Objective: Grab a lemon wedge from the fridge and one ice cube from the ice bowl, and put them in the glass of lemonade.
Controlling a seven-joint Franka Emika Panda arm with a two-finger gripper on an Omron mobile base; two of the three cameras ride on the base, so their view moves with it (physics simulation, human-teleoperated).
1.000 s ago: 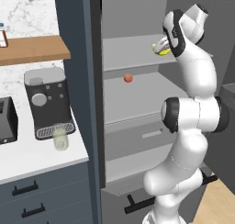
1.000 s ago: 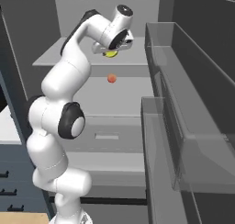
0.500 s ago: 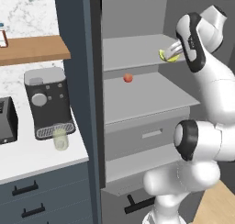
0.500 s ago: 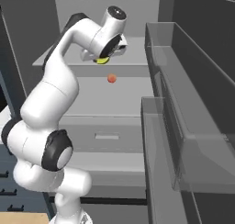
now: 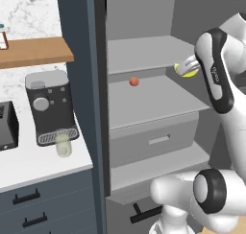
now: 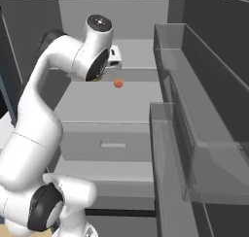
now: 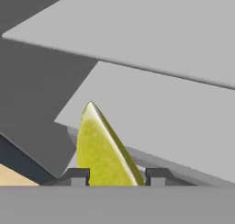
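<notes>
the two-finger gripper grips the small yellow crescent lemon wedge inside the tall open grey fridge, so the ice cube and the clear glass of pale lemonade on the counter remain.

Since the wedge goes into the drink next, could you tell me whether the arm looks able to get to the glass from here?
Probably yes. The tool grips the wedge outside the fridge shelves. The glass stands uncovered at the counter's front, though the coffee machine crowds it from behind.
</notes>
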